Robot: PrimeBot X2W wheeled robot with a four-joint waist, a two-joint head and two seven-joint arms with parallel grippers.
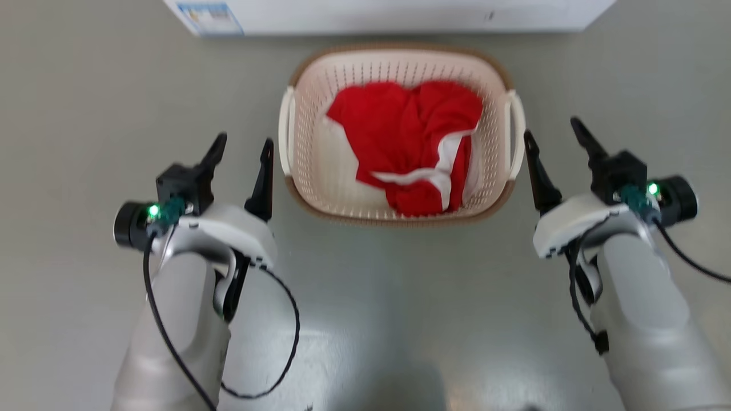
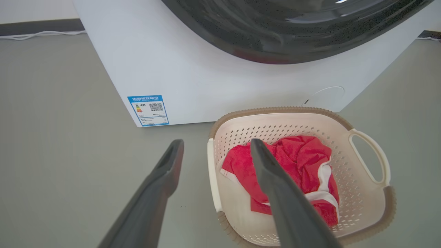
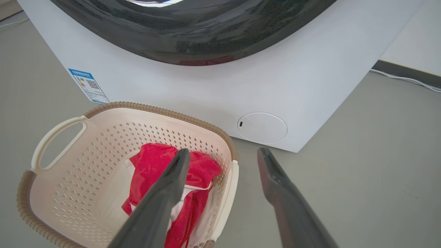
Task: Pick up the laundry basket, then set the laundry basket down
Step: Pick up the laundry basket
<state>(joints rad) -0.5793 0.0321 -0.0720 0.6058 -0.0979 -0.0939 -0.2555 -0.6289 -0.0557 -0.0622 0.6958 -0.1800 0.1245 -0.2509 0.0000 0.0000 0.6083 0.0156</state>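
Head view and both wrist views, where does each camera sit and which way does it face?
Head view: on the head, looking down at the basket; left hand and right hand show.
Left wrist view: on the left arm, facing the washer along its open fingers.
Right wrist view: on the right arm, facing the washer, fingers open.
All share the basket and red cloth.
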